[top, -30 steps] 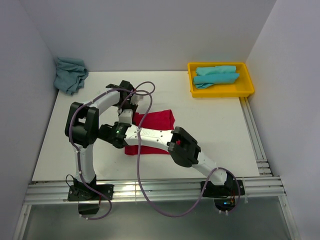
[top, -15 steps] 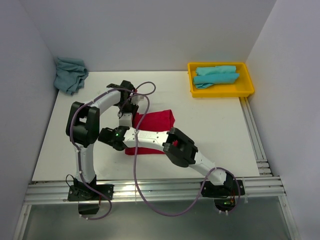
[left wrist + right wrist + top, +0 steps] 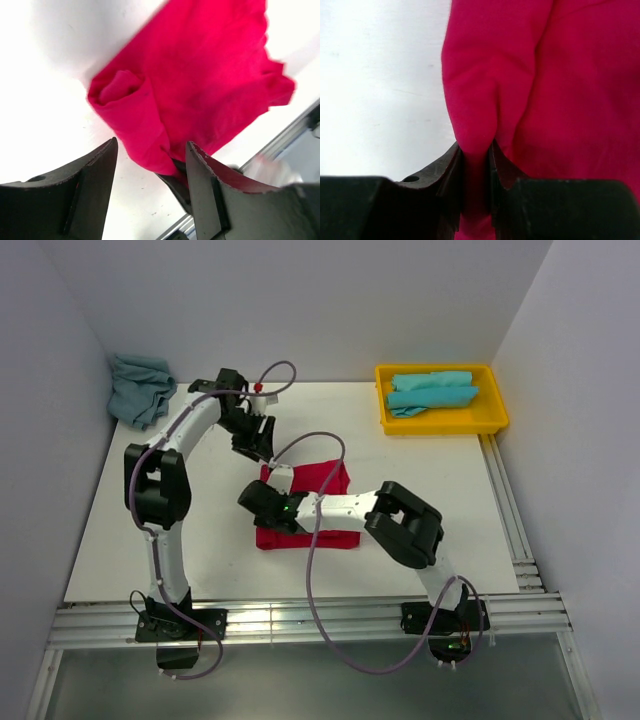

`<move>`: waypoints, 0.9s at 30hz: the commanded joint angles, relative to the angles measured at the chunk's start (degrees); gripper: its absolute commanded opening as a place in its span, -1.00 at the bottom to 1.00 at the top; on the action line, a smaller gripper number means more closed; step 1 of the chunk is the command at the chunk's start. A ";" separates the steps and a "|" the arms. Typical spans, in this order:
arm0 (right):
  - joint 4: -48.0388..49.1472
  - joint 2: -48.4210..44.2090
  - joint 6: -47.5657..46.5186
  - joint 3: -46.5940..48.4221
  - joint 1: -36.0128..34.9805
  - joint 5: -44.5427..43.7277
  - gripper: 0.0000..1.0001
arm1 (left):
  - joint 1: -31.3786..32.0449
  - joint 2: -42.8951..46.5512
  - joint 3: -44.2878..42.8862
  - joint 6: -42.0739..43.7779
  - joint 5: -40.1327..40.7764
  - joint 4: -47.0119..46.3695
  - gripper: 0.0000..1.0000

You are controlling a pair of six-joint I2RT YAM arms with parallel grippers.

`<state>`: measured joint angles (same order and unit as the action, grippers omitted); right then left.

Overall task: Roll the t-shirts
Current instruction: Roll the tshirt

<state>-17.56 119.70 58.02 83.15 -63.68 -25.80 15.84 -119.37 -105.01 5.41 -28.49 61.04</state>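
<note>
Top external view: one red t-shirt (image 3: 325, 478) lies mid-frame, far from every edge of the table (image 3: 430, 500), with bare room on both sides. One turquoise heap (image 3: 140, 388) sits upper left. Two turquoise rolls (image 3: 430, 390) lie in the yellow tray (image 3: 440, 424), upper right. The right gripper (image 3: 476, 150) pinches a red fold. The left gripper (image 3: 150, 165) gapes wide.

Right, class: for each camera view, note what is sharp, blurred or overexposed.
Top external: sharp, evenly lit, only soft shadows on the table. Left wrist: the red t-shirt blurs along its far edges; the table is blown out white. Right wrist: the shirt pinched in the right end effector looks soft; its fingers are nearly black.
</note>
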 commanded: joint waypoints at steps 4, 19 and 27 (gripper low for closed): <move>27.65 -6.67 4.11 -16.50 4.78 16.11 -0.78 | -4.67 4.57 1.55 4.17 -10.44 1.46 0.25; 76.69 -3.34 22.56 -41.05 9.54 30.98 -0.74 | -6.78 9.24 24.23 4.35 -14.84 -14.71 0.26; 100.33 6.14 33.02 -44.66 9.36 33.18 -0.74 | -6.78 8.89 29.33 1.01 -15.98 -20.78 0.22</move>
<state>69.93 122.85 85.06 39.55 -53.95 4.69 9.30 -112.95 -76.99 7.79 -42.63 44.82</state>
